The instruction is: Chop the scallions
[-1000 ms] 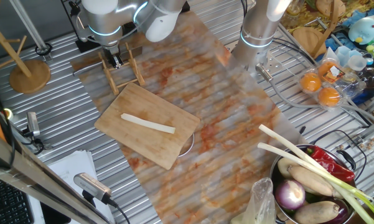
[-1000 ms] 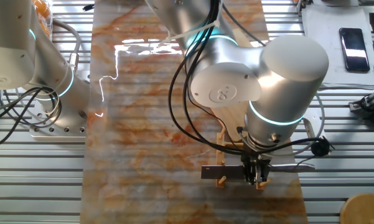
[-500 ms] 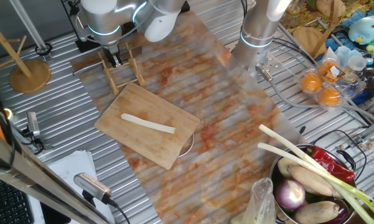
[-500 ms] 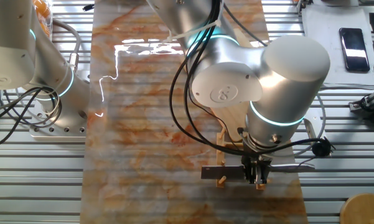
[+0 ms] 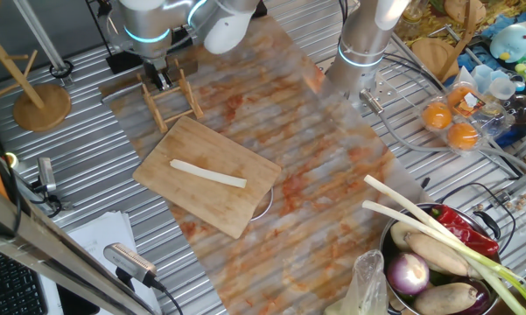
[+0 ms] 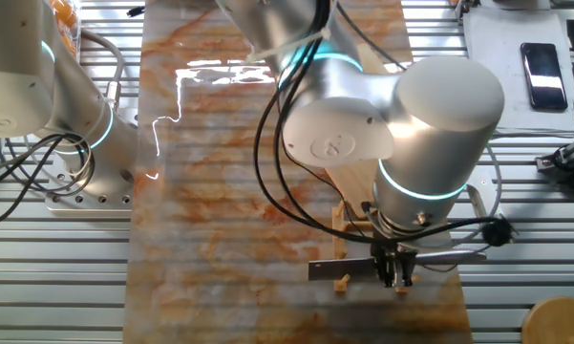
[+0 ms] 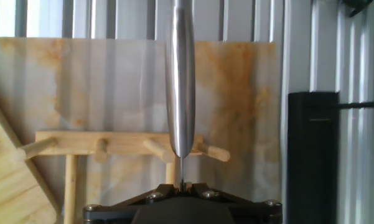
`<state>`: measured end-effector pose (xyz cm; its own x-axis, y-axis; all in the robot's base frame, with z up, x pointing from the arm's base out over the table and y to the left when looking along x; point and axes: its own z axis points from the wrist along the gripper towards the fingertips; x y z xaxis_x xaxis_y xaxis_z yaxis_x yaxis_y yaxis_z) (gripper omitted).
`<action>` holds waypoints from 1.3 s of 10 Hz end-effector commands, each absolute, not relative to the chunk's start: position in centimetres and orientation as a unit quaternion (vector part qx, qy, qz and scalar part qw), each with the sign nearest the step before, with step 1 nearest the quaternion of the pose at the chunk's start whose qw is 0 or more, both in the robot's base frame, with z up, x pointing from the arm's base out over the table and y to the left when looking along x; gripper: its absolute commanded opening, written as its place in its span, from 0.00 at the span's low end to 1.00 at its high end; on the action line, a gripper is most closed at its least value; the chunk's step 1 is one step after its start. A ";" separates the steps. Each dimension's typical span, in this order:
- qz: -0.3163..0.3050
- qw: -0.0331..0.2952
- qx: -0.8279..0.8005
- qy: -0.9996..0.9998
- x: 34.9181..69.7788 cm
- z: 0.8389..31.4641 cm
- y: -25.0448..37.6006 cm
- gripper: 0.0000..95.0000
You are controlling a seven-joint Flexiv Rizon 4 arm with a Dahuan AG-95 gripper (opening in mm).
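Gripper (image 6: 393,277) is pinching the knife (image 7: 180,81) over the wooden rack (image 5: 171,96); one scallion lies on the cutting board (image 5: 206,175) beside the rack. I'd lift it straight out, blade level.

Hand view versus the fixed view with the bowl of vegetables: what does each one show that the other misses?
Only the hand view clearly shows the knife, its blade edge-on, clamped in the gripper.
Only the fixed view shows the scallion, lying whole on the board, and the bowl of vegetables at the far side.
Both show the wooden rack under the gripper, a corner of the board and the marbled mat.
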<state>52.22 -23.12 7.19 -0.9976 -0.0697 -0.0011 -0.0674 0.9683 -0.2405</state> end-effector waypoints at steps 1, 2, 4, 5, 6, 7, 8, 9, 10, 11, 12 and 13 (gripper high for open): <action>-0.113 0.003 -0.040 0.993 52.4 9.5 -22.7 0.00; -0.102 0.003 -0.043 0.994 52.5 11.1 -22.3 0.00; -0.080 0.007 -0.058 0.995 52.7 14.3 -21.1 0.00; -0.067 0.012 -0.071 0.995 52.7 15.6 -20.4 0.00; -0.063 0.017 -0.087 0.994 52.7 17.3 -19.4 0.00; -0.062 0.025 -0.101 0.993 52.6 18.3 -18.6 0.00; -0.053 0.042 -0.121 0.990 52.4 19.0 -17.6 0.00; -0.040 0.048 -0.139 0.988 52.3 19.2 -16.3 0.00; -0.036 0.049 -0.146 0.987 52.4 19.2 -15.2 0.00; -0.022 0.051 -0.154 0.986 52.6 19.0 -13.7 0.00; -0.006 0.054 -0.157 0.986 52.7 19.0 -12.7 0.00; 0.005 0.058 -0.167 0.984 53.2 18.9 -10.6 0.00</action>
<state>52.93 -11.92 18.92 -0.9416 -0.3193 -0.1071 -0.3182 0.9476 -0.0274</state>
